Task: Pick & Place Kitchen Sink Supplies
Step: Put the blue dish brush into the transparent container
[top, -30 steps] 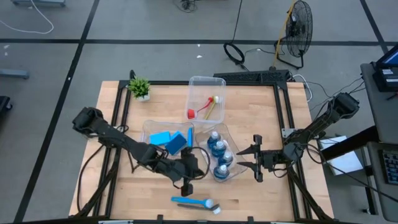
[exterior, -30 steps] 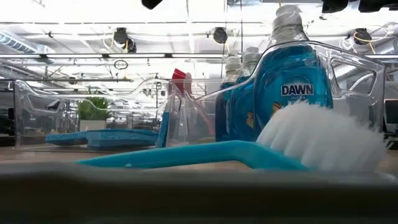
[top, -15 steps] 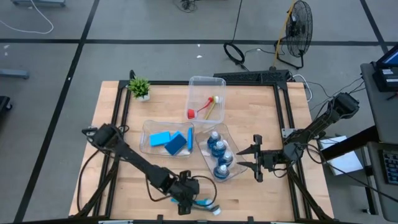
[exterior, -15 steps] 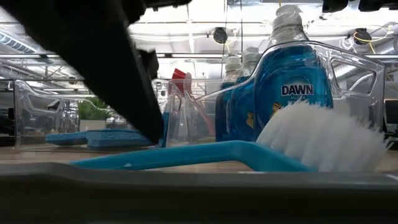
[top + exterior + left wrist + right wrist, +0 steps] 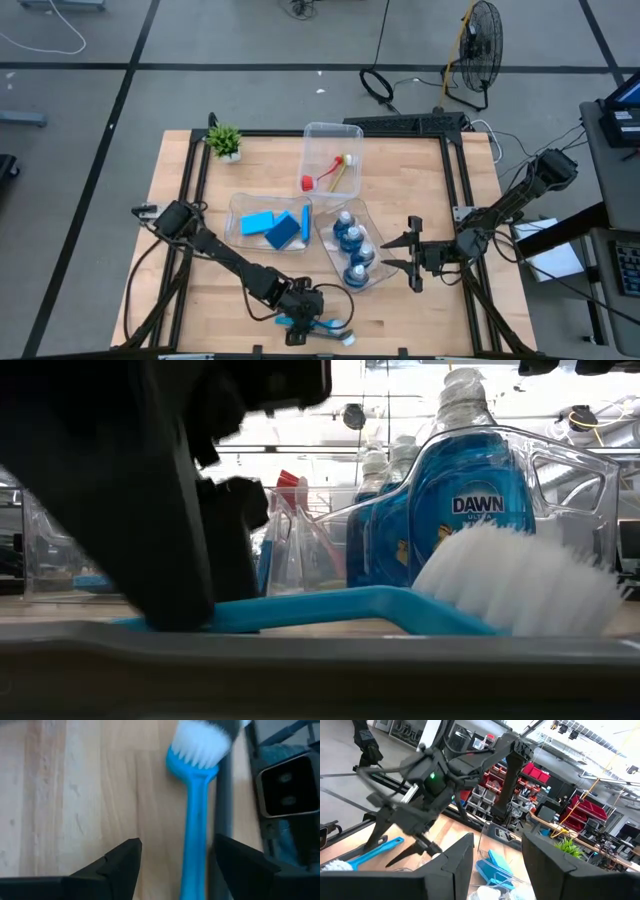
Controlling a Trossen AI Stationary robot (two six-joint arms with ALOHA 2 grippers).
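Straddling light-blue brush [image 5: 194,827] | left gripper [image 5: 172,865] open | bottle [image 5: 468,480] label: "DAWN" | right gripper [image 5: 497,857] open

Left gripper [image 5: 300,327] low, jaws apart; right gripper [image 5: 412,254] aloft, jaws apart

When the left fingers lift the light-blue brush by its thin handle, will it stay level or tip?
The light-blue brush probably tips toward its bristle head, which looks bulkier than the handle. The handle looks like stiff plastic, so it should hardly bend. It is narrow and smooth, so it may twist between the left gripper's open fingers.
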